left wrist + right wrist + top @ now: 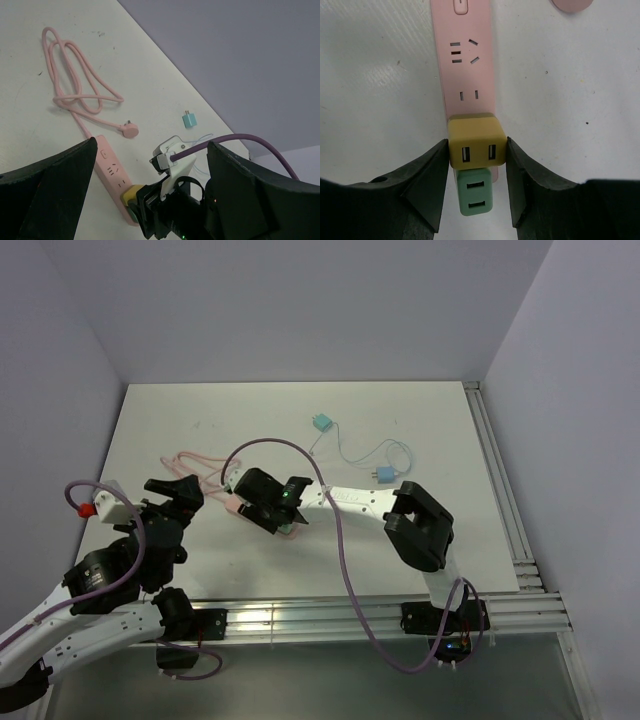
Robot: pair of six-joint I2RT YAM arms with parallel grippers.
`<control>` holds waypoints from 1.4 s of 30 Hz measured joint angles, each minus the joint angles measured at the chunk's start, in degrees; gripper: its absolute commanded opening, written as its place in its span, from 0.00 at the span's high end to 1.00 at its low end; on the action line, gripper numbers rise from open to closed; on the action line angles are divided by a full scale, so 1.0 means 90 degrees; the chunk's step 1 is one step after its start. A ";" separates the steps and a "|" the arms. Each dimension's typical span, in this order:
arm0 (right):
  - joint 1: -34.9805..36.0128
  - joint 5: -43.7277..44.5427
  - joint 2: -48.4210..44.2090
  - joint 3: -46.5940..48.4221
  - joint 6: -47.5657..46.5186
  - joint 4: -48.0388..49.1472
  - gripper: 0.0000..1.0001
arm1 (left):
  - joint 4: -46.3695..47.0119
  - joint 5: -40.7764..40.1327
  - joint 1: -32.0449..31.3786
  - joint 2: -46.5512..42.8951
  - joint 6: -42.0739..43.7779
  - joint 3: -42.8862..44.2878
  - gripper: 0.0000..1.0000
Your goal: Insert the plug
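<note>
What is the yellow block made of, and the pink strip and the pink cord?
The yellow block looks like hard plastic, smooth and matte: neat rounded corners, no glare. The pink strip seems the same moulded plastic, with a soft sheen. The pink cord is probably rubbery plastic, since it lies in loose loops.

No text, brand or number can be read anywhere: the white link (pixel 355 497) of the right arm bears a faint grey marking, perhaps lettering, too small to make out, and the pink strip (pixel 462 60) shows only socket slots and a button, with no legible label.
</note>
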 measured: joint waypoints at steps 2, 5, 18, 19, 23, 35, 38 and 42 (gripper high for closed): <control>0.0000 0.0012 0.0000 -0.0002 0.0002 0.0002 1.00 | -0.0012 0.0012 0.0000 0.0010 -0.0002 0.0000 0.03; 0.0002 0.0027 -0.0005 0.0015 0.0000 -0.0010 1.00 | -0.0007 0.0051 0.0000 0.0010 0.0005 0.0000 0.04; -0.0002 0.0034 0.0345 0.0763 -0.0024 -0.0767 0.60 | -0.0134 0.0318 0.0000 0.0005 -0.0024 0.0005 0.05; -0.0019 0.0029 0.0311 0.0716 -0.0022 -0.0729 0.56 | -0.0143 0.0335 0.0000 0.0000 -0.0022 0.0005 0.05; -0.0056 0.0000 0.0211 0.0571 0.0000 -0.0573 0.37 | -0.0141 0.0386 -0.0002 -0.0024 -0.0012 0.0005 0.05; -0.0534 0.0131 -0.1399 0.0204 0.0627 0.0032 0.13 | -0.0143 0.0466 -0.0002 -0.0036 -0.0027 0.0005 0.04; -0.1188 0.0396 -0.1974 -0.0117 0.1350 0.0214 0.14 | -0.0107 0.0508 0.0000 -0.0036 0.0012 0.0005 0.03; -0.2633 0.0709 -0.2142 -0.0559 0.2642 0.0102 0.15 | 0.0418 0.0767 0.0000 -0.0068 0.0563 -0.0034 0.01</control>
